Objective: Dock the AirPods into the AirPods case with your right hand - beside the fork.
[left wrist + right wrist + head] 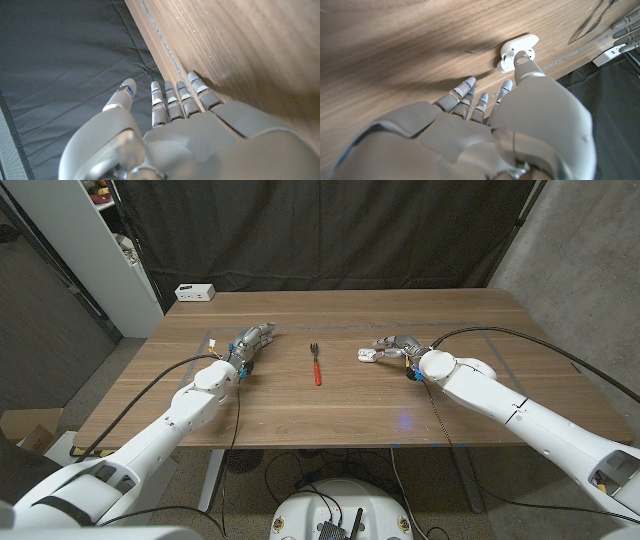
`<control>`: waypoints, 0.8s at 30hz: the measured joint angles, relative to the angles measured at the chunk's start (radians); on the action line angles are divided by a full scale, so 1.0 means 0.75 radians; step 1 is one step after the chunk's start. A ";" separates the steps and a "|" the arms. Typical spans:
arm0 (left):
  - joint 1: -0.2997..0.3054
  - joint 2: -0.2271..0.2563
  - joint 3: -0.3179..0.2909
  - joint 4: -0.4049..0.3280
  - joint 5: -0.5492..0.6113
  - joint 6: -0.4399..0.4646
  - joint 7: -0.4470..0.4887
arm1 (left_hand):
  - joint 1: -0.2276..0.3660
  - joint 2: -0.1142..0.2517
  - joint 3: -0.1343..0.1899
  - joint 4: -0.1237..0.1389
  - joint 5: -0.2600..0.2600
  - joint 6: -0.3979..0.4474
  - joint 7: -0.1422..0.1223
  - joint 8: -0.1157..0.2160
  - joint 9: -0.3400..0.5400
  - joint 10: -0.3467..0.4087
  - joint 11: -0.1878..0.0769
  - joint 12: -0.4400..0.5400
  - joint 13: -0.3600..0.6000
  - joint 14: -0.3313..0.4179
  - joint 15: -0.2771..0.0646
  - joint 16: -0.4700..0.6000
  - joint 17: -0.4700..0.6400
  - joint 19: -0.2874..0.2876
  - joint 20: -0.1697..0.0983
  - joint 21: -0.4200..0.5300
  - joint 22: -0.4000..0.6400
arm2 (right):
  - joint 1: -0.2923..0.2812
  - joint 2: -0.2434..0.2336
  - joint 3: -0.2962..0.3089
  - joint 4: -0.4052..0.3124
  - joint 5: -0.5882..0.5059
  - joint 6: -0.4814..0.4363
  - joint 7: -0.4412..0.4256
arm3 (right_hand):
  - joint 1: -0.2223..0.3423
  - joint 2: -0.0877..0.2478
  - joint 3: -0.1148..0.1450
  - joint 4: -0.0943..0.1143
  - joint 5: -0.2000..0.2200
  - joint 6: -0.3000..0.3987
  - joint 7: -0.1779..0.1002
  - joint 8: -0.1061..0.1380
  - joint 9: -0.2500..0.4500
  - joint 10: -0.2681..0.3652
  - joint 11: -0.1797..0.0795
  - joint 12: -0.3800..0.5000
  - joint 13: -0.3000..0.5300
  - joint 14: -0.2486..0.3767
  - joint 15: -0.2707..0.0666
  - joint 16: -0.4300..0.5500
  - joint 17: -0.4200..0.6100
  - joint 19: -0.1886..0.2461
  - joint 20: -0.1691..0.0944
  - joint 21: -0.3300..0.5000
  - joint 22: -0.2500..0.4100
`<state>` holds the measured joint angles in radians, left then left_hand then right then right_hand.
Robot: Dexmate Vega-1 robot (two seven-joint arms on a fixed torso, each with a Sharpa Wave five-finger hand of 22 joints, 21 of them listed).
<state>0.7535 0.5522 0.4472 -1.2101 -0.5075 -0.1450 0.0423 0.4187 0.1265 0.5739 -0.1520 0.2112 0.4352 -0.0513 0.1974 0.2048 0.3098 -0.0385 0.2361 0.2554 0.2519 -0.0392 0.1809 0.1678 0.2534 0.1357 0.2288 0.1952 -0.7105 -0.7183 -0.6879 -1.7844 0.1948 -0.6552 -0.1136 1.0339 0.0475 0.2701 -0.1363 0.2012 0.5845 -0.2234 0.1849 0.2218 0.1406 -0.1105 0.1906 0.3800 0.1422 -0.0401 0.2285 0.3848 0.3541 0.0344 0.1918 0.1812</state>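
The white AirPods case [367,356] lies on the wooden table [330,410], to the right of the fork [316,366] with its red handle. In the right wrist view the case [512,46] looks open, and I cannot tell any earbud apart from it. My right hand [396,348] is just to the right of the case. Its thumb tip [522,58] touches the case, while its other fingers [465,92] reach out along the wood, clear of it. My left hand [254,340] rests to the left of the fork with its fingers [172,97] straight and holds nothing.
A white box [196,293] stands at the table's far left corner. Thin tape lines [215,340] mark the wood. A shelf [120,240] stands at the far left, and a black curtain [330,230] hangs behind the table. Cables trail from both arms.
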 measured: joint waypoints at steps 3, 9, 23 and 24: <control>0.002 0.000 0.000 -0.004 -0.001 0.003 0.008 | 0.000 0.000 0.000 0.000 0.000 0.000 0.000 0.000 0.000 0.000 0.000 0.000 0.000 0.000 0.000 0.000 0.000 0.000 0.000 0.000 0.000 | 0.004 0.000 -0.003 0.002 0.006 -0.008 0.008 | -0.003 -0.003 0.000 0.000 0.000 0.000 0.000 0.000 -0.005 0.000 0.000 0.000 0.000 0.000 0.000 0.000 -0.006 0.000 0.000 0.000 0.000; 0.008 0.001 0.000 -0.011 -0.003 0.008 0.010 | 0.000 0.000 0.000 0.000 0.000 0.000 0.000 0.000 0.000 0.000 0.000 0.000 0.000 0.000 0.000 0.000 0.000 0.000 0.000 0.000 0.000 | 0.013 0.000 -0.009 0.007 0.016 -0.021 0.022 | -0.005 -0.005 -0.006 -0.006 0.000 0.000 0.000 0.000 -0.005 0.005 0.005 0.000 -0.003 0.000 0.000 0.000 -0.011 0.001 0.001 0.000 0.000; 0.018 0.007 -0.002 -0.024 -0.010 0.026 0.017 | 0.000 0.000 0.000 0.000 0.000 0.000 0.000 0.000 0.000 0.000 0.000 0.000 0.000 0.000 0.000 0.000 0.000 -0.002 -0.002 0.000 0.000 | 0.044 0.000 -0.038 0.017 0.036 -0.047 0.039 | -0.010 -0.022 -0.011 -0.011 0.000 0.005 0.005 0.006 -0.011 0.000 0.009 0.008 -0.006 -0.007 0.007 -0.009 -0.014 0.002 0.002 0.000 0.000; 0.018 0.007 -0.002 -0.024 -0.010 0.027 0.016 | 0.000 0.000 0.000 0.000 0.000 0.000 0.000 0.000 0.000 0.000 0.000 0.000 0.000 0.000 0.000 0.000 0.000 -0.003 -0.003 0.000 0.000 | 0.045 0.000 -0.041 0.017 0.036 -0.049 0.039 | -0.016 -0.028 -0.011 -0.011 0.000 0.005 0.005 0.006 -0.011 0.000 0.009 0.008 -0.006 -0.007 0.007 -0.010 -0.017 0.002 0.002 0.000 0.000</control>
<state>0.7669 0.5577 0.4461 -1.2284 -0.5153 -0.1245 0.0547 0.4187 0.1265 0.5739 -0.1519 0.2111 0.4352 -0.0512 0.1974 0.2048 0.3098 -0.0384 0.2361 0.2555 0.2519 -0.0392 0.1809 0.1678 0.2515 0.1339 0.2288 0.1952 -0.6769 -0.7182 -0.7187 -1.7719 0.2220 -0.6919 -0.0841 1.0220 0.0265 0.2618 -0.1446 0.2012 0.5883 -0.2197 0.1897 0.2136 0.1409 -0.1034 0.1967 0.3755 0.1369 -0.0347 0.2208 0.3719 0.3553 0.0356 0.1919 0.1813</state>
